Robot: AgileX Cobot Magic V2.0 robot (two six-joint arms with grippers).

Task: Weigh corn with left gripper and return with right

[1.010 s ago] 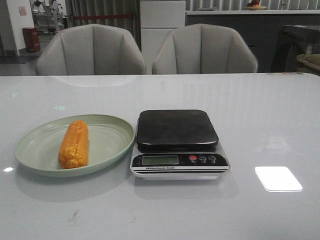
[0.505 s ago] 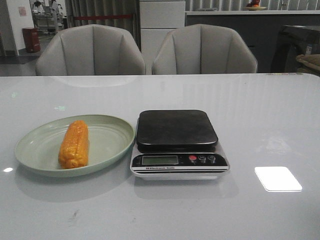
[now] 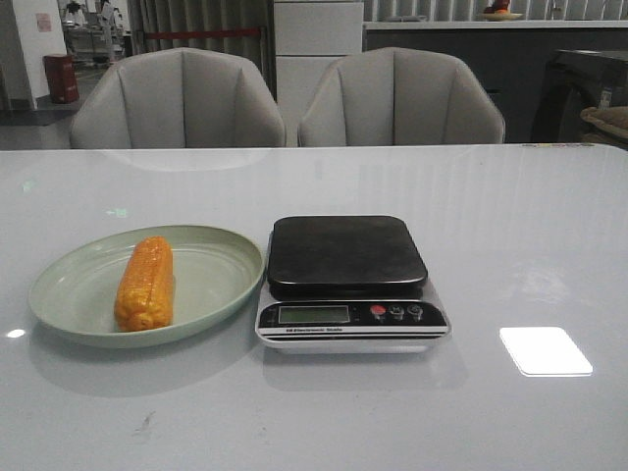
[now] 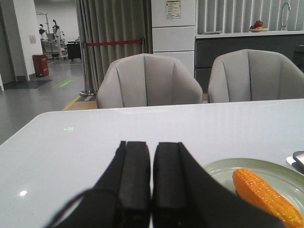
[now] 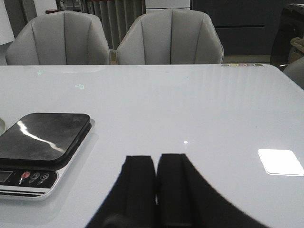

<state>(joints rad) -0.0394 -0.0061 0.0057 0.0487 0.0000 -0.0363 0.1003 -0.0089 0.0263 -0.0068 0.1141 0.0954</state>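
The orange-yellow corn (image 3: 145, 283) lies lengthwise on a pale green plate (image 3: 216, 270) at the table's left; the left wrist view shows the corn (image 4: 266, 195) on the plate (image 4: 223, 168) too. Right beside the plate stands a kitchen scale (image 3: 348, 280) with a bare black platform, also seen as the scale (image 5: 40, 145) in the right wrist view. My left gripper (image 4: 151, 145) is shut with nothing in it, well above the table near the plate. My right gripper (image 5: 156, 157) is shut and empty, to the right of the scale. Neither arm appears in the front view.
Two grey chairs (image 3: 182, 98) stand behind the table's far edge. A bright light reflection (image 3: 546, 350) lies on the white tabletop right of the scale. The table's far left corner (image 4: 38, 123) shows in the left wrist view.
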